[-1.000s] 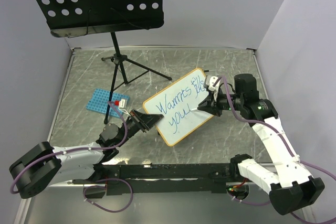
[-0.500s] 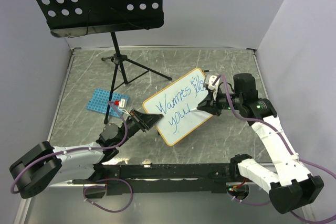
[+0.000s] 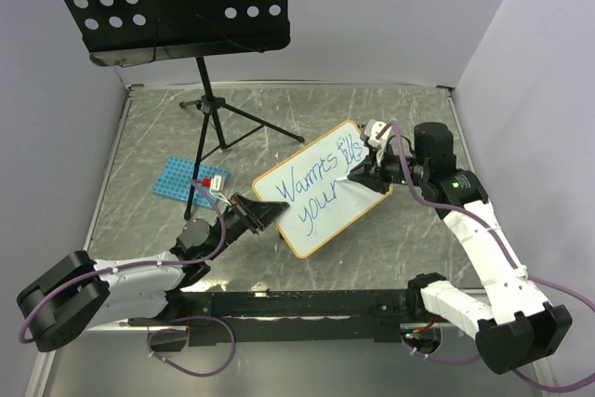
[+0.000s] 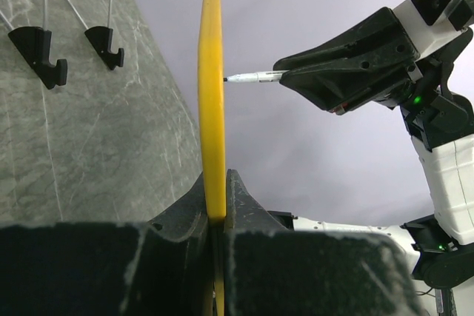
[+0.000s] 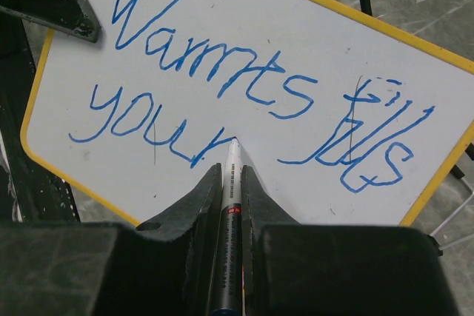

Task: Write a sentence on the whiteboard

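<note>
The whiteboard [image 3: 321,191], white with an orange-tan frame, is held tilted above the table; my left gripper [image 3: 261,215] is shut on its lower-left edge [image 4: 212,109]. Blue handwriting on the whiteboard [image 5: 296,42] forms the sentence [image 5: 252,94], reading "Warmts fills" over "your". My right gripper [image 5: 231,183] is shut on a white marker [image 5: 231,205] whose tip touches the board at the end of the "r". In the top view the right gripper [image 3: 364,175] sits at the board's right side. The left wrist view shows the marker [image 4: 252,77] meeting the board edge-on.
A black perforated music stand [image 3: 167,2] on a tripod [image 3: 216,113] stands at the back left. A blue perforated rack [image 3: 191,179] lies on the grey marble table [image 3: 279,109], left of the board. Grey walls close in the back and right.
An "r" has been added, turning "you" into "your". The right gripper with the marker shifted slightly right and up along the second line. The left arm and board stayed still.
</note>
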Robot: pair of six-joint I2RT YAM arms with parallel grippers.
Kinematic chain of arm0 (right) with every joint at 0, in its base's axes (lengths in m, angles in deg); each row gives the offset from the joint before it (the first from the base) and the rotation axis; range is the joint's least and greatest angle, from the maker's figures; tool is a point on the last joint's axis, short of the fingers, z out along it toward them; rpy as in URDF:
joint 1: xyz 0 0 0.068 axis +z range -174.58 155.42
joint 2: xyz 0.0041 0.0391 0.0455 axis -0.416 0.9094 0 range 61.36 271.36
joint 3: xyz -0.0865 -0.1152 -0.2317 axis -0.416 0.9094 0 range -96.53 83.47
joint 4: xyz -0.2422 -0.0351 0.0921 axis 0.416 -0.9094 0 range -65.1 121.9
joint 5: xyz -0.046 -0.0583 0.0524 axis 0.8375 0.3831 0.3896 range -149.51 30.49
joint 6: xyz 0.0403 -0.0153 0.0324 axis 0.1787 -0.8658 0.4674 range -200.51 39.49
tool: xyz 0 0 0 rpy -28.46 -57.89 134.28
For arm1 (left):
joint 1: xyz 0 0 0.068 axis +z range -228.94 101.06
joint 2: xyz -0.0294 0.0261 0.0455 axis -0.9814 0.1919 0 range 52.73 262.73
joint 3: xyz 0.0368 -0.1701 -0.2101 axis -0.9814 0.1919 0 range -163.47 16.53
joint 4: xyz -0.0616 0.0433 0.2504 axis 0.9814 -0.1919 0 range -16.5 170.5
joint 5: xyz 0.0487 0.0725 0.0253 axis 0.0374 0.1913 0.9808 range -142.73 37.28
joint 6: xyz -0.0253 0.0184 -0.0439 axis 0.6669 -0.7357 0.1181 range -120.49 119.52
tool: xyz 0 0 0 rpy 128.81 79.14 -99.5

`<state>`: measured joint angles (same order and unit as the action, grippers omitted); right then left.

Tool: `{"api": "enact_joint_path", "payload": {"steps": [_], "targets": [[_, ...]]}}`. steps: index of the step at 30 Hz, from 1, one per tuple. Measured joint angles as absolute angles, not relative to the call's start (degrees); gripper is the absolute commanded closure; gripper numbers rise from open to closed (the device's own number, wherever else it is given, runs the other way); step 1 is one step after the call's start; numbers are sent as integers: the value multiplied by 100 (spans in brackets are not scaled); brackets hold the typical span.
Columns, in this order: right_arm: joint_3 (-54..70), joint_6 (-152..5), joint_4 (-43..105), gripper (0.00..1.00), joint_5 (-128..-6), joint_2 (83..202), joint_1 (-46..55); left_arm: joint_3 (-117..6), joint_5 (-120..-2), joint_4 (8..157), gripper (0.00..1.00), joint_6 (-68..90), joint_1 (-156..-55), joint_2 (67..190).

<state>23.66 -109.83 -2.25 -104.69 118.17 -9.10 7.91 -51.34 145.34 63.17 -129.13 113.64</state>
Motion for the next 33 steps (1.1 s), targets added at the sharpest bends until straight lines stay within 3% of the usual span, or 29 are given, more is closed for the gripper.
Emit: {"api": "enact_joint_path", "payload": {"steps": [33], "targets": [[2462, -11037, -675, 100, -11276, 10867, -1852, 791, -5147, 14536, 99, 6320, -12915, 11040]]}}
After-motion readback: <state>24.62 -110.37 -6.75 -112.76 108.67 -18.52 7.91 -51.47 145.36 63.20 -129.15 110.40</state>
